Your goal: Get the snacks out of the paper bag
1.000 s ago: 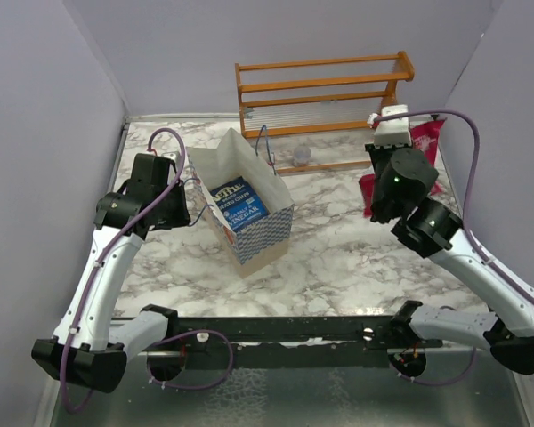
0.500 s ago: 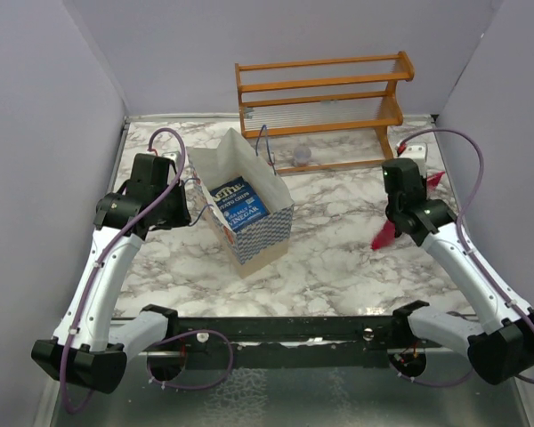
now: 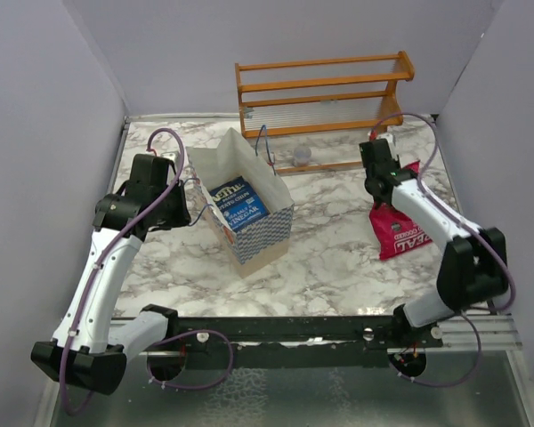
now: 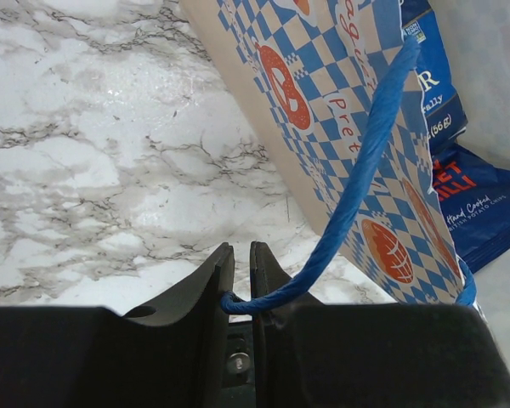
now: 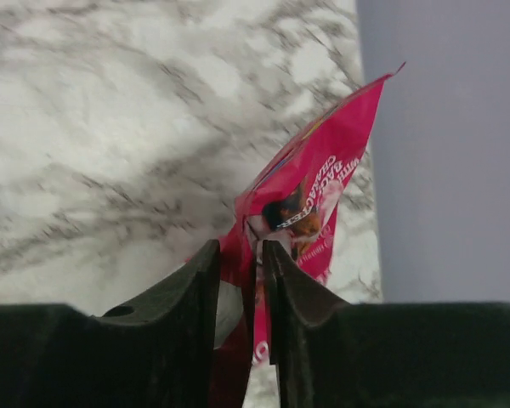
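Left fingers (image 4: 195,289): clenched on the thin blue cord handle (image 4: 365,161), and the cord is nipped right at the tips.
Cord handle: it climbs from that pinch up to the rim of the paper bag (image 4: 323,110) and looks fairly taut.
Paper bag: it stands open, left of centre on the worktop (image 3: 329,240), checkered band low, mouth up.
Inside the bag: a dark blue packet (image 3: 240,205) shows face-up. A second one partly shows beside it.
Right fingers (image 5: 187,289): red foil is threaded through a narrow gap between them. I can't tell whether it is pinched or already loose.
Red packet (image 5: 319,183): out of the bag, over on the right side of the worktop and well apart from the bag. From above it lies mostly flat, with its far end at the fingers.
Wooden rack (image 3: 320,84): it sits at the far edge, not in play.
Risk, right side: if the foil is snagged on a tip, lifting away could drag the packet toward the right wall or flip it.
Risk, left side: the bag hangs on one cord. A hard pull on it could tip the bag leftward or tear the handle, and the blue packets could spill or get buried.
Risk, next reach: the mouth is narrow, so fingers could catch the paper rim and crumple it shut.
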Controlling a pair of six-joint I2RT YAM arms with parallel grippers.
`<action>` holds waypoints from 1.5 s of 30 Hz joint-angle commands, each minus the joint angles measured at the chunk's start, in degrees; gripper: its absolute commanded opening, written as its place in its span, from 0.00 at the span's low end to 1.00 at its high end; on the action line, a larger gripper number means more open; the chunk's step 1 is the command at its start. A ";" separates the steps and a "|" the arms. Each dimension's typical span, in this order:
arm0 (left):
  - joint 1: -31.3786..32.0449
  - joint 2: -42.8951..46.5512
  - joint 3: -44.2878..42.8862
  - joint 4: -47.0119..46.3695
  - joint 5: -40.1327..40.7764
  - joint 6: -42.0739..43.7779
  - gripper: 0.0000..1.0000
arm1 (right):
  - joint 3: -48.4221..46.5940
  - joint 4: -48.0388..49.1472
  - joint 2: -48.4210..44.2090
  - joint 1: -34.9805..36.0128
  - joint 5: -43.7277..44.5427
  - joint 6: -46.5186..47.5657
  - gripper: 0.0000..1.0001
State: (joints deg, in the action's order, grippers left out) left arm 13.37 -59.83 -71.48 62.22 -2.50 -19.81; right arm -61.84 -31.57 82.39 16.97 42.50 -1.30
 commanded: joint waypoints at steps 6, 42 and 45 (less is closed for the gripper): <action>0.17 2.47 0.43 1.78 2.98 -1.72 0.17 | -23.69 -10.15 11.20 -0.10 -16.07 -8.79 0.87; 0.13 3.56 -0.30 10.94 6.77 -5.87 0.09 | -50.51 -7.85 27.05 39.71 -32.70 3.57 0.57; 0.17 1.74 -5.33 12.02 6.18 -5.69 0.18 | -49.43 -7.76 25.91 39.71 -33.16 3.30 0.59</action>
State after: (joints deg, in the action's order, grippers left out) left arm 13.37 -56.64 -70.26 72.03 4.10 -26.15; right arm -109.65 -38.83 110.48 56.25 6.24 1.28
